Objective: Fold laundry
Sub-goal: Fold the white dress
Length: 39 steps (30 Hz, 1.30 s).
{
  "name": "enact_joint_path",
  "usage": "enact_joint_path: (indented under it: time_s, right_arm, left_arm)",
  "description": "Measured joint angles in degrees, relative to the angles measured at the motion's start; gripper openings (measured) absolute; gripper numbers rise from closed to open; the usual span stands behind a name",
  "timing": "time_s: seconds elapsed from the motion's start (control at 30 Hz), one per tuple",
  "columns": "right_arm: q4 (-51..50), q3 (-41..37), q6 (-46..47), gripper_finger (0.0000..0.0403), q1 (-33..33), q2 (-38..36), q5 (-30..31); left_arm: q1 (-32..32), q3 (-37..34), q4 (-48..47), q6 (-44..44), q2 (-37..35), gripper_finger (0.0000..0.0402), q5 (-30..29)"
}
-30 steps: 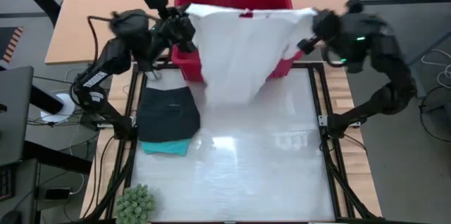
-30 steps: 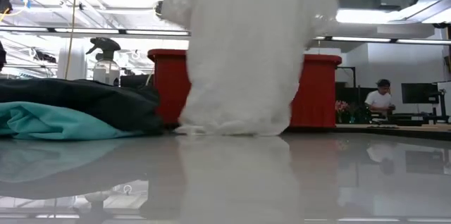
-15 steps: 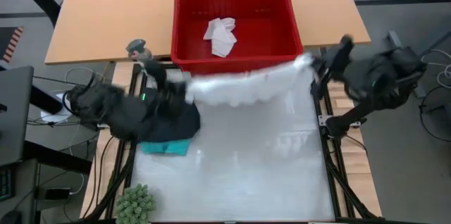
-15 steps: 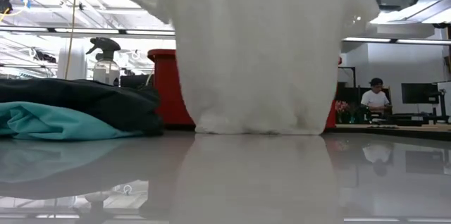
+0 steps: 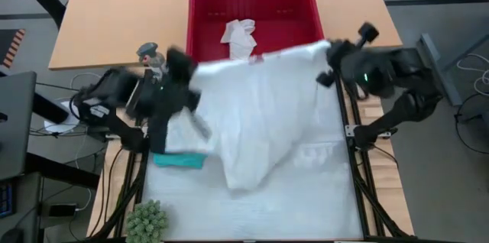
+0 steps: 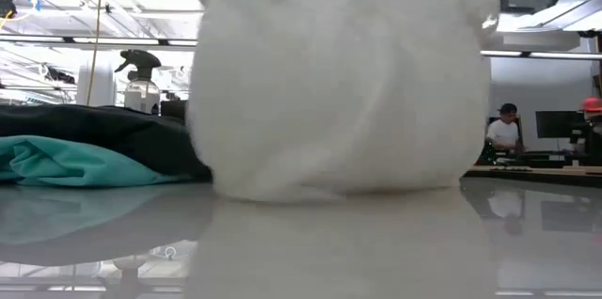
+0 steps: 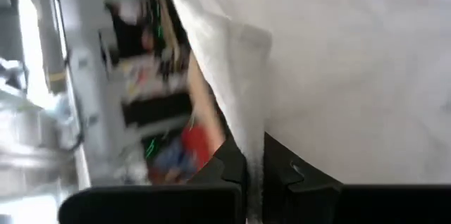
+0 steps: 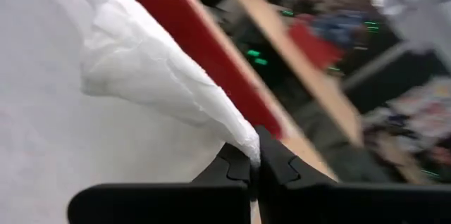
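White garment: held spread above the table, one top corner in each gripper, lower edge brushing the table.
Left gripper: pinched on a hem corner.
Right gripper: pinched on the other corner.
Handling: light, limp, billowy; probably a shirt. Grip corners or seams.
Folded pile: black shorts over teal garment.

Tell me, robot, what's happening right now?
Left gripper and right gripper both shut on white shirt, spread above the table. Folded clothes lie beside it.
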Motion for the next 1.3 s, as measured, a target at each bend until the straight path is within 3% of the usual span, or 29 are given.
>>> enact_joint_path:
  time_s: [0.13,0.23,0.37,0.5,0.67,0.73,0.83,1.0,1.17,1.3]
  right_arm:
    - [14.29,0.02,-19.17,0.0024,-6.88,0.69,2.71]
    - [26.15,0.00,-32.98,0.0024,-8.15,0.87,8.06]
    - [36.49,0.00,-44.32,0.0024,-3.79,0.26,13.96]
    - [37.39,0.00,-45.97,0.0024,3.94,-0.38,20.90]
    - [34.72,0.04,-34.17,0.0024,16.22,-1.03,23.64]
    - [30.40,0.04,-22.94,0.0024,20.04,-0.92,23.50]
    - [16.36,0.04,0.72,0.0024,26.43,-0.59,18.91]
    - [-8.60,-0.03,44.48,0.0024,33.14,2.26,3.00]
    - [-2.13,-4.98,48.49,0.0024,37.73,5.08,-13.35]
    - [-2.84,-5.01,55.09,0.0024,41.45,8.38,-21.54]
  left_arm:
    - [13.05,0.00,19.46,12.44,-0.17,0.0000,-2.11]
    - [18.06,0.00,36.88,21.10,-0.17,0.0000,-3.26]
    - [16.71,0.00,53.76,28.92,-0.29,0.0000,-3.36]
    - [10.18,0.00,54.66,30.95,-0.52,0.0000,-5.11]
    - [-0.55,-0.37,40.31,10.79,-0.71,0.0000,-6.26]
    - [-4.20,-0.97,30.74,-1.24,-0.67,0.0000,-4.87]
    - [-9.54,-1.99,15.29,-20.12,-0.50,0.0000,-1.35]
    - [-16.28,-2.42,-2.60,-47.65,0.47,0.0000,14.94]
    - [-20.01,-2.43,-2.40,-63.62,1.18,0.0000,35.40]
    - [-21.78,-2.43,8.22,-66.18,1.20,0.0000,49.69]
